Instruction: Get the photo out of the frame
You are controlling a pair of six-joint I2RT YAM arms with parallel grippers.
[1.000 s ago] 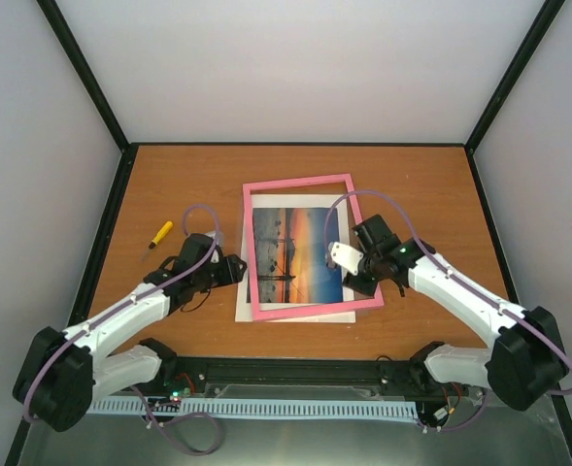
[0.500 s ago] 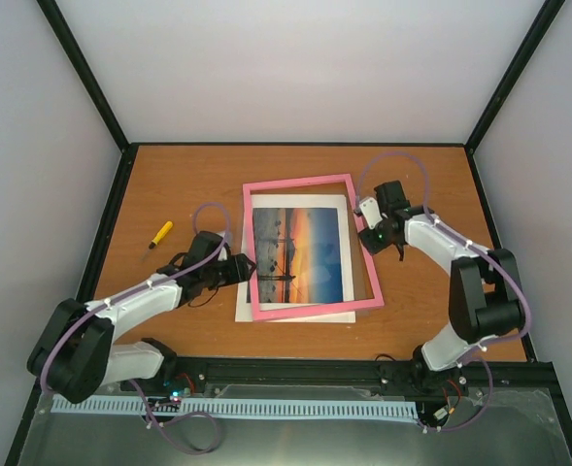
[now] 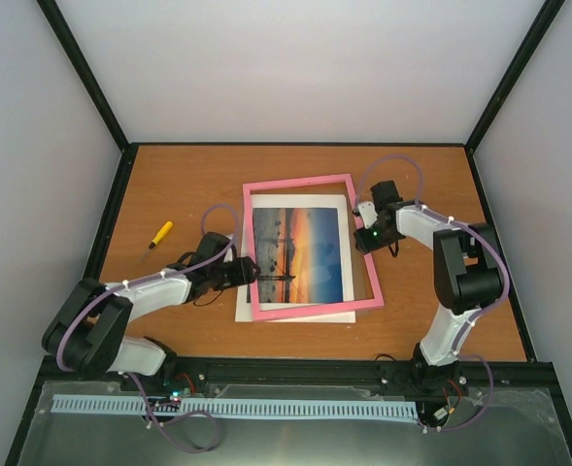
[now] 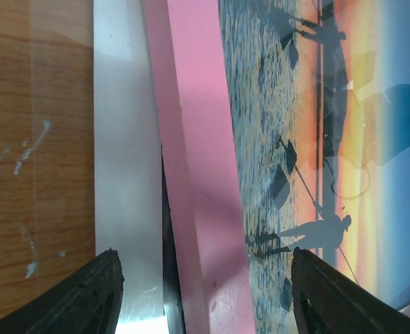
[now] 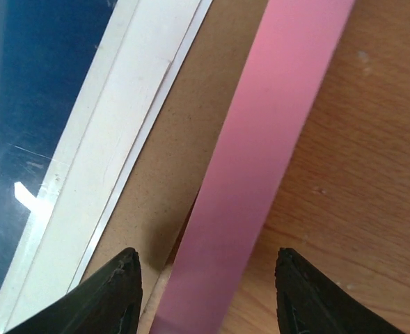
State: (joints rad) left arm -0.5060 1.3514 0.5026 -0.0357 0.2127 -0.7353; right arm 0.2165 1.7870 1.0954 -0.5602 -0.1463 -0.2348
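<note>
Surface and room: I am working over a brown wood-grain tabletop (image 3: 188,184) with a black rim, and plain pale walls (image 3: 295,68) are closing it in at the back and both sides. A yellow-handled screwdriver (image 3: 160,233) is lying well outboard of my left gripper (image 4: 205,256), apart from everything else.

Left gripper: my jaws are standing wide apart and gripping nothing. They are straddling the left bar of the pink frame (image 4: 201,174), which is running between my two fingers (image 4: 93,299). The white mat (image 4: 124,139) is showing on the outer side of that bar. The photo (image 4: 309,125), an orange sunset over water with dark silhouettes, is lying on the inner side. I cannot tell whether either fingertip is touching the frame.

Right gripper (image 5: 206,254): my jaws are likewise parted and holding nothing. The frame's right bar is passing between them. The brown backing board (image 5: 184,139) is showing just beside the bar on the photo's side, and bare wood is showing on the other.

Task item: the photo is lying flat within the frame's opening, between my two grippers. The frame is sitting askew over the mat.
</note>
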